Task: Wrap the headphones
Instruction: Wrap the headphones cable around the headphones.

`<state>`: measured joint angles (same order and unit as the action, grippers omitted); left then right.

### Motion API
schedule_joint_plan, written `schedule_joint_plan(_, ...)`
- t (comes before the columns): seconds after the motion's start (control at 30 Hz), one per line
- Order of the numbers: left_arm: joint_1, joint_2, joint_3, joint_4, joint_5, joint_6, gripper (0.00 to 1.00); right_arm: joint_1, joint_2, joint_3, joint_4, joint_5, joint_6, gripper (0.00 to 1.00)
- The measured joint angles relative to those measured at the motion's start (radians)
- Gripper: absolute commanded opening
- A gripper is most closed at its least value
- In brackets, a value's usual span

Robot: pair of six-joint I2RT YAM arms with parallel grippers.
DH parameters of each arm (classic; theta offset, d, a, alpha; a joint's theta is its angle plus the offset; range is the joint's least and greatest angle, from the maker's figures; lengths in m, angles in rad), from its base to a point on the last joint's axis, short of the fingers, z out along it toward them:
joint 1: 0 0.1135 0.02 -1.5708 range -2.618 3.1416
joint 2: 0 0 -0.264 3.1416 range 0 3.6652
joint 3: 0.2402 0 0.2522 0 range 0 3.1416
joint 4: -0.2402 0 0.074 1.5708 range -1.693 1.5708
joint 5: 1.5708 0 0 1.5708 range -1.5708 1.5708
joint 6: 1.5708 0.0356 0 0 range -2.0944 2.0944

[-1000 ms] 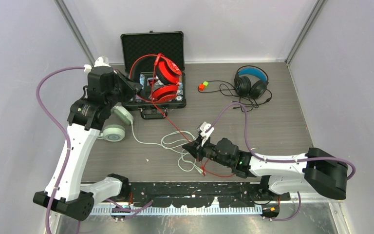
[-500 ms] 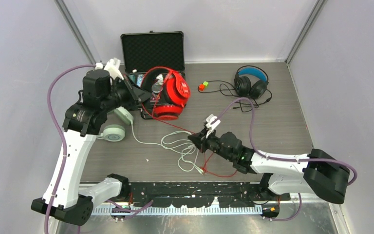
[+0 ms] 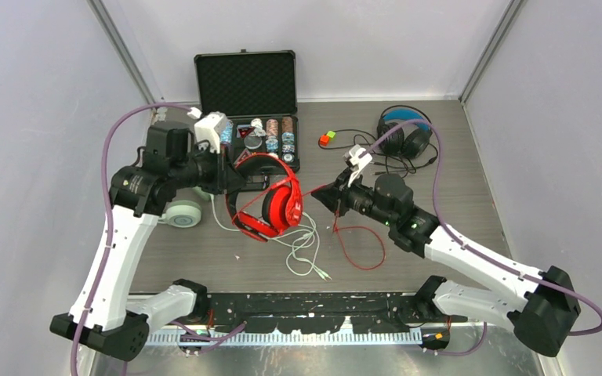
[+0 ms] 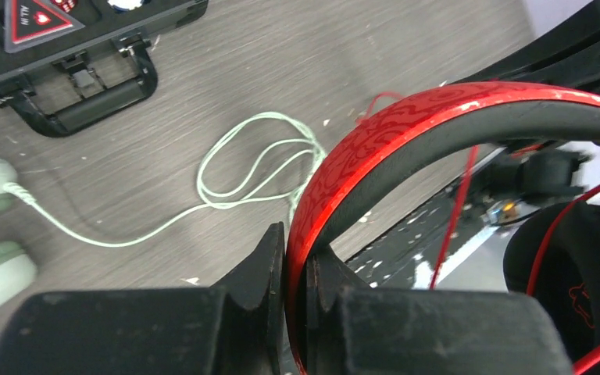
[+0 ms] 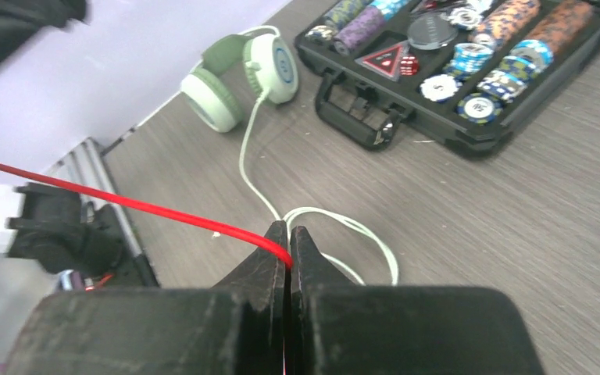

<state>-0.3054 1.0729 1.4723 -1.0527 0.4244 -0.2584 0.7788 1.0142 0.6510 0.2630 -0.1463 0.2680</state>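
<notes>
Two grips carried the work: the left gripper [image 4: 297, 248] was clamped on the headband of the red headphones [image 4: 406, 133], which arched up and away from its jaws. The right gripper [image 5: 287, 242] was pinched shut on their red cable [image 5: 125, 203], which ran off taut to one side. A hard pull looked likely to drag the thin cable through the fingers or strain its plug. Well below the right jaws lay the mint cable [image 5: 241, 156], clear of them.
</notes>
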Motion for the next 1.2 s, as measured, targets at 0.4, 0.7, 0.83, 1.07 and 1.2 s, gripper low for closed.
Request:
schedule_joint_plan(0.4, -0.127, -0.028, -0.127, 0.049, -0.209, 0.362, 0.00, -0.011, 0.020, 0.212, -0.422, -0.285, 0.203, 0.00)
schedule_joint_plan(0.7, -0.154, -0.054, -0.145, 0.124, -0.387, 0.430, 0.00, -0.020, 0.102, 0.251, -0.394, -0.430, 0.426, 0.00)
schedule_joint_plan(0.83, -0.183, -0.054, -0.156, 0.129, -0.479, 0.438, 0.00, -0.023, 0.155, 0.256, -0.289, -0.465, 0.553, 0.02)
schedule_joint_plan(1.07, -0.252, -0.056, -0.159, 0.148, -0.649, 0.391, 0.00, -0.024, 0.243, 0.319, -0.188, -0.472, 0.676, 0.06)
schedule_joint_plan(1.2, -0.291, -0.036, -0.148, 0.141, -0.739, 0.312, 0.00, -0.024, 0.297, 0.372, -0.162, -0.460, 0.716, 0.07)
